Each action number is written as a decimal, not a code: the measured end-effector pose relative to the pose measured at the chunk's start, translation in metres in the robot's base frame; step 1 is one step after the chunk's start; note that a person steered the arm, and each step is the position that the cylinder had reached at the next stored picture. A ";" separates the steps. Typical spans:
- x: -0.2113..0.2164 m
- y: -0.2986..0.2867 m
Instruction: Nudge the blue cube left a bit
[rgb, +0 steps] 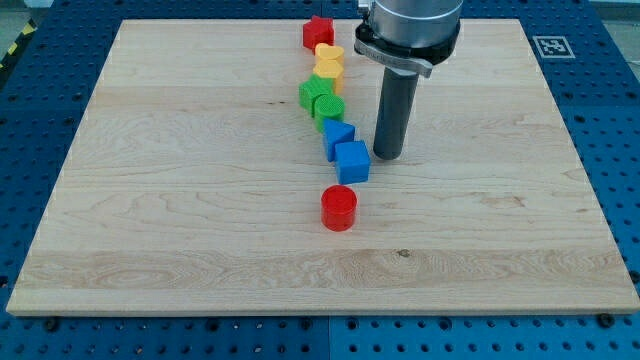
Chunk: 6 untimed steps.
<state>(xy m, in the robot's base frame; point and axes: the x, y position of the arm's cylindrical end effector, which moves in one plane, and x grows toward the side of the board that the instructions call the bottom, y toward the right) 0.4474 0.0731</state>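
Observation:
The blue cube (352, 161) lies near the middle of the wooden board (200, 200). My tip (387, 156) rests on the board just to the cube's right, a small gap away. A second blue block (338, 136) touches the cube at its upper left. Above it a line of blocks runs to the view's top: a green round block (329, 109), a green block (314, 93), a yellow block (327, 70), a yellow heart (330, 54) and a red star (318, 32). A red cylinder (339, 208) stands just below the cube.
The board lies on a blue perforated table (40, 60). A printed marker tag (552, 46) sits at the board's top right corner. The arm's grey body (410, 25) hangs over the board's top edge.

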 end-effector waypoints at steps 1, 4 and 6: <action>0.003 -0.001; 0.010 -0.026; 0.018 -0.026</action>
